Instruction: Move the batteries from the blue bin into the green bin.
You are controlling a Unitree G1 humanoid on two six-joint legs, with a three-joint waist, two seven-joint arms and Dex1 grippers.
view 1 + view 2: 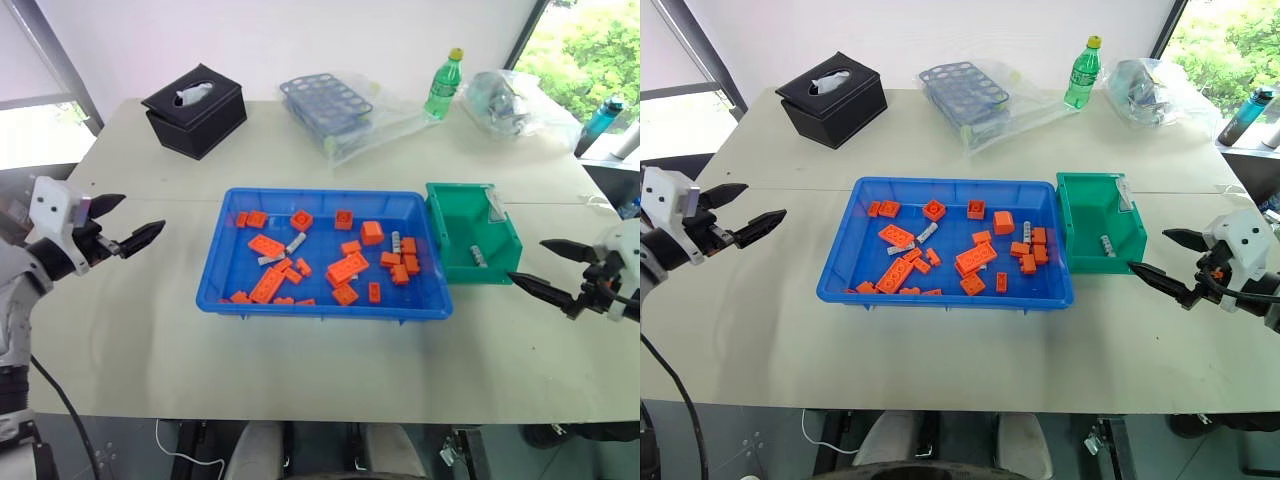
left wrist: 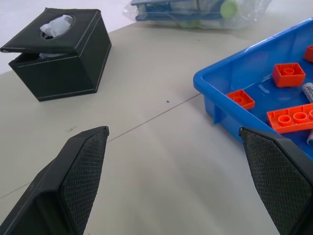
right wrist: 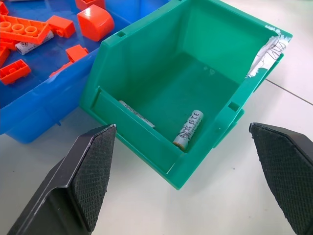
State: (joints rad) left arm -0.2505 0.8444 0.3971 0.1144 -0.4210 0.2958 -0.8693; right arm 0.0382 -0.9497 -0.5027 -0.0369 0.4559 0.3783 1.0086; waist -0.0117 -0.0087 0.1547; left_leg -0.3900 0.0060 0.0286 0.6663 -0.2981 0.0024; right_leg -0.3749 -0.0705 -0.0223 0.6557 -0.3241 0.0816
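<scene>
The blue bin sits mid-table, holding orange bricks and a few silver batteries. Against its right side stands the green bin, with two batteries lying on its floor. My left gripper hovers open to the left of the blue bin, nothing between its fingers. My right gripper is open too, just right of the green bin and pointing toward it, holding nothing.
Along the table's far edge stand a black tissue box, a tube rack in a plastic bag, a green bottle and a crumpled clear bag. A blue water bottle is at the far right.
</scene>
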